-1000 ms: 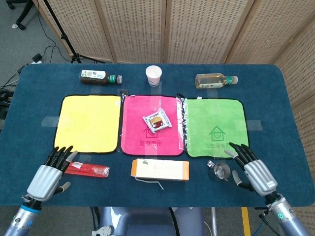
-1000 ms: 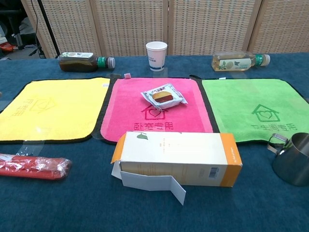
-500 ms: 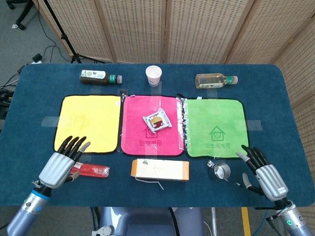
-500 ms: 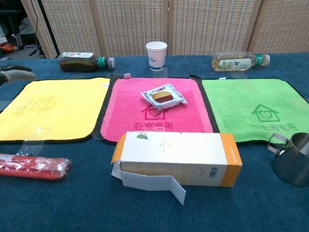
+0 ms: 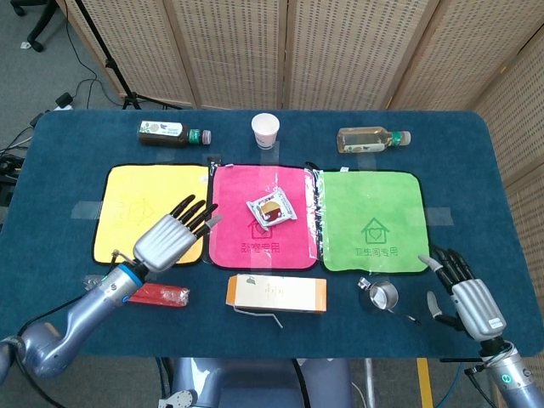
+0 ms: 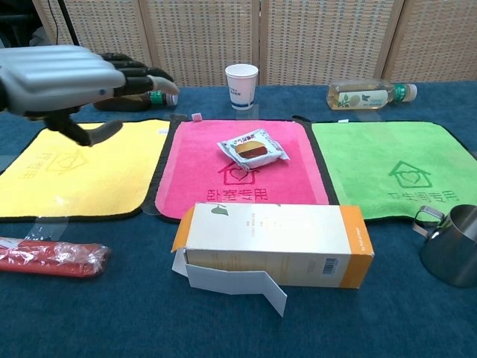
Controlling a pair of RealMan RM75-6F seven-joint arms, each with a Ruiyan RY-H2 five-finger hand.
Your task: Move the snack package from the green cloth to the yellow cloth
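The snack package (image 5: 270, 210) (image 6: 252, 149), a white printed wrapper with a cake pictured on it, lies on the pink cloth (image 5: 255, 246) (image 6: 231, 198), between the yellow cloth (image 5: 144, 204) (image 6: 74, 179) and the green cloth (image 5: 374, 221) (image 6: 395, 168). Both of those cloths are bare. My left hand (image 5: 170, 234) (image 6: 67, 78) hovers over the yellow cloth's right front part, fingers spread toward the package and holding nothing. My right hand (image 5: 467, 293) stays low at the front right, off the green cloth's corner, fingers apart and empty; the chest view does not show it.
An orange-and-white carton (image 5: 276, 294) (image 6: 276, 245) lies in front of the pink cloth. A metal cup (image 5: 380, 295) (image 6: 451, 245) stands front right, a red packet (image 5: 157, 294) (image 6: 52, 257) front left. A paper cup (image 5: 265, 130) and two bottles (image 5: 172, 133) (image 5: 371, 139) line the back.
My left hand has risen from the front-left edge and travelled right and forward over the yellow cloth. My right hand has moved off the green cloth's corner toward the table's right side.
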